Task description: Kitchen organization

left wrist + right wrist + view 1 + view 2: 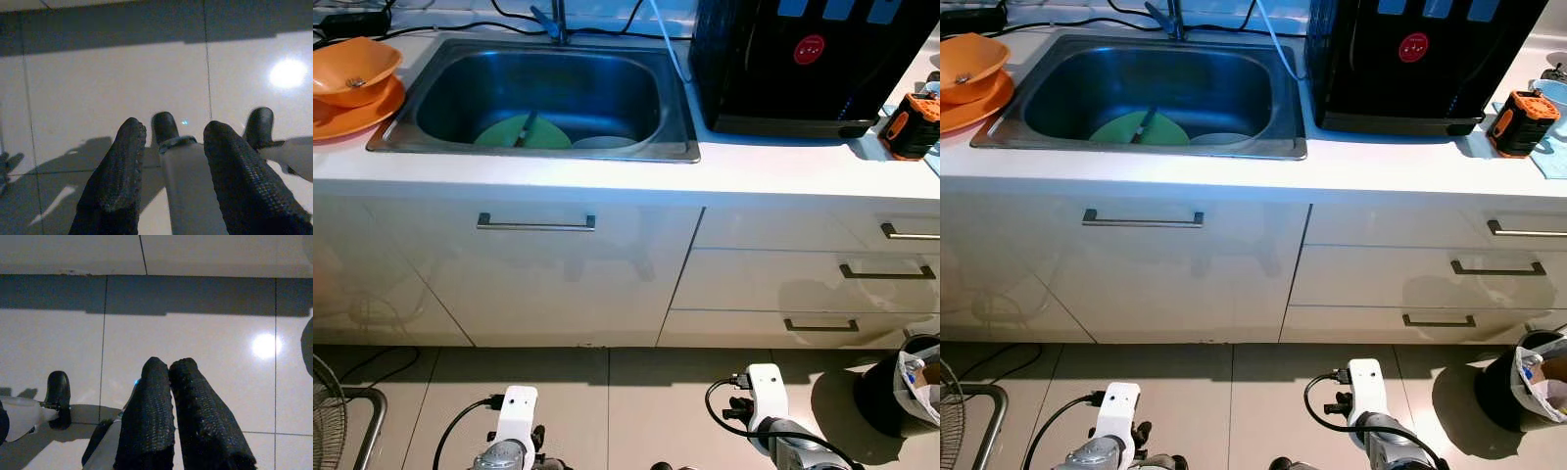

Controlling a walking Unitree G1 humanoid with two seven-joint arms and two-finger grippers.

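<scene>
Dishes wait inside the sink (431, 69), which is set into the left part of the white surface (773, 166). A green plate (499, 134) lies flat on the sink bottom toward the front wall, a dark utensil (526, 127) rests across it, and a pale dish (604, 143) lies just beside the plate on its right. At the left edge of the surface, an orange bowl (352, 69) sits on an orange plate (357, 116).

I judge the green plate to be light and stiff, perhaps plastic, and slippery if it is wet. Lying flat, it gives little to hold; the rim nearest the front wall seems the best place, after the utensil is lifted off by its handle. The pale dish may be ceramic, so heavier and breakable. The orange bowl offers a raised rim, easy to pinch.

A black water dispenser (803, 59) stands right of the sink, and an orange tool (913, 122) lies near the right edge.

Both arms hang low over the tiled floor (98, 78). The left gripper (171, 161) has its jaws apart and empty; the right gripper (169, 396) has its jaws pressed together, holding nothing.
</scene>
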